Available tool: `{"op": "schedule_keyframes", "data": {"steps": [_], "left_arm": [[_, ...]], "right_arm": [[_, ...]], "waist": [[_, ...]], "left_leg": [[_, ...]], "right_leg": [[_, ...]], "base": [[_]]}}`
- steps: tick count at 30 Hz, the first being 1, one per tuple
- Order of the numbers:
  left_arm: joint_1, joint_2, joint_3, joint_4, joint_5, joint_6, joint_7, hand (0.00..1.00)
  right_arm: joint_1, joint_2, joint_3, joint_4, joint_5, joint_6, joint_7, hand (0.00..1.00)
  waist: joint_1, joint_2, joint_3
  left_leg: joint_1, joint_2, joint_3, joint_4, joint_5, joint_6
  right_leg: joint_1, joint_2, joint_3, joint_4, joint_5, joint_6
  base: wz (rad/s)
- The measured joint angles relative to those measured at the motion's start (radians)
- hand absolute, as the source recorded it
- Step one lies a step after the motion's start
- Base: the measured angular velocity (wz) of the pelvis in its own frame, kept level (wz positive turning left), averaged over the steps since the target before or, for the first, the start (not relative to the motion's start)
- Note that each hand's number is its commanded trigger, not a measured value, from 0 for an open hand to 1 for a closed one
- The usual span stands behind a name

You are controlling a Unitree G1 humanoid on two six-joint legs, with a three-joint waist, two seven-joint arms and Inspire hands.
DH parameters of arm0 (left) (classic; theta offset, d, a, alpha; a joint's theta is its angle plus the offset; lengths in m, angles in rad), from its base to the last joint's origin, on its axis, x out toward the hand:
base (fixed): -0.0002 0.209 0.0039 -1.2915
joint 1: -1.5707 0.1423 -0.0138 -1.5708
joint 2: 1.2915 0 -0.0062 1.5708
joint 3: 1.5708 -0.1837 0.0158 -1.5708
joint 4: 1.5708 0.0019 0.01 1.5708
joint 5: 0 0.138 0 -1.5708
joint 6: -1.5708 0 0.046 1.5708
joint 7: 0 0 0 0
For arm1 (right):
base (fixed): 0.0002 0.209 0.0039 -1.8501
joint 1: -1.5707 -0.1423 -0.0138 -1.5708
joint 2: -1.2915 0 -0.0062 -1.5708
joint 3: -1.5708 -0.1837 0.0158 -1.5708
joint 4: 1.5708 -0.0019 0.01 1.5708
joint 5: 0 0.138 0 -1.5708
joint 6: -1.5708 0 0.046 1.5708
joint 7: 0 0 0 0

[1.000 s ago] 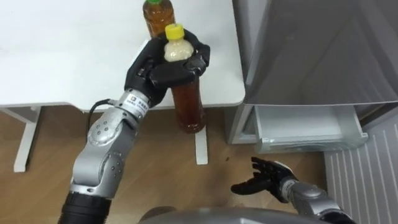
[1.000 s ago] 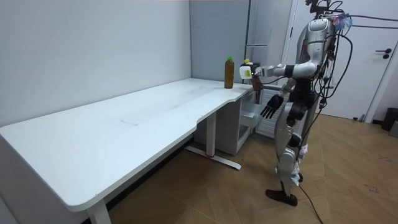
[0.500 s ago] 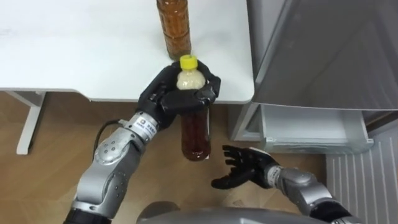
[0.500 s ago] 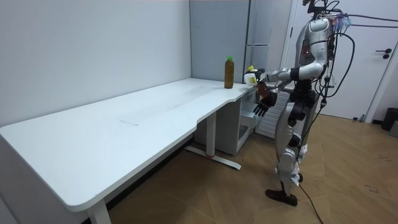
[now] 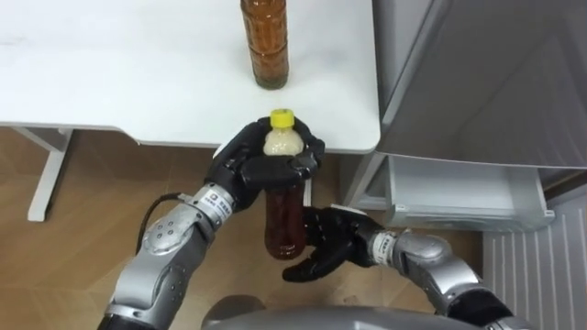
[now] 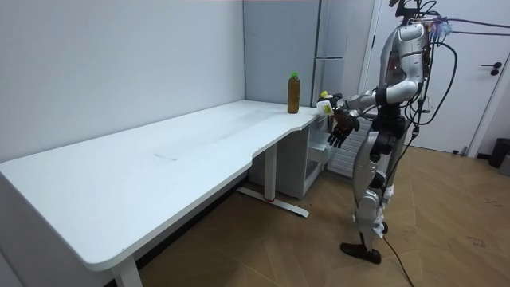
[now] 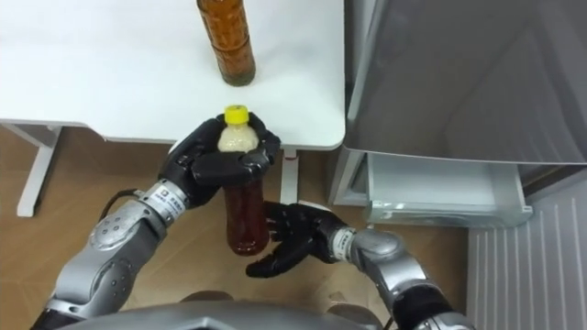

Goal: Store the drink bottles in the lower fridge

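My left hand (image 5: pixel 248 167) is shut on a bottle of brown drink (image 5: pixel 284 218) with a yellow cap, gripping it just under the neck. The bottle hangs upright in the air in front of the white table's (image 5: pixel 138 73) near edge. My right hand (image 5: pixel 328 243) is open with its fingers spread, right beside the bottle's lower end; whether it touches the bottle is unclear. A second brown bottle (image 5: pixel 264 46) stands upright on the table near its right corner. In the room view I stand at the table's end by the fridge, the held bottle (image 6: pixel 324 102) before my chest.
The lower fridge compartment (image 5: pixel 459 188) stands pulled open at the right, low by the floor. Above it is the grey fridge front (image 5: pixel 486 82). A white table leg (image 5: pixel 41 183) stands at the left on the wooden floor.
My left hand has drawn the bottle back off the table edge and lower, towards my body. My right hand has come up from the floor side to the bottle's lower end.
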Motion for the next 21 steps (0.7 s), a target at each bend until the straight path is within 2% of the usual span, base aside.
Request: {"op": "schedule_keyframes", "data": {"steps": [4, 10, 20, 21], "left_arm": [[0.0, -0.004, -0.017, 0.012, 0.0, 0.0, -0.021, 1.0], [-0.001, -0.003, -0.038, 0.012, 0.034, 0.0, -0.068, 1.0], [-0.002, 0.001, -0.063, 0.012, 0.034, -0.004, -0.066, 1.0], [-0.002, 0.002, -0.065, 0.012, 0.034, -0.004, -0.065, 1.0]], "right_arm": [[0.016, -0.005, 0.009, -0.062, 0.038, 0.02, 0.029, 0.0], [0.028, -0.005, 0.045, -0.094, 0.133, 0.021, 0.074, 0.0], [0.035, -0.022, 0.082, -0.099, 0.283, 0.023, 0.072, 0.0], [0.034, -0.022, 0.083, -0.099, 0.287, 0.031, 0.072, 0.38]], "waist": [[-0.002, 0.0, 0.0009], [-0.003, -0.002, 0.001], [-0.007, -0.001, 0.0015], [-0.007, -0.001, 0.0015]], "left_leg": [[-0.011, -0.001, -0.012, 0.006, 0.0, 0.0], [-0.009, -0.001, -0.01, 0.007, 0.0, 0.0], [-0.011, -0.001, -0.012, 0.018, -0.001, 0.001], [-0.013, -0.001, -0.012, 0.017, -0.001, 0.001]], "right_leg": [[-0.002, 0.0, -0.011, 0.0, 0.0, 0.0], [-0.001, 0.0, -0.008, 0.001, 0.0, 0.0], [0.0, -0.001, -0.008, 0.013, 0.0, 0.0], [0.0, -0.001, -0.009, 0.014, 0.0, 0.0]], "base": [[0.08], [0.0], [0.0], [0.0]]}}
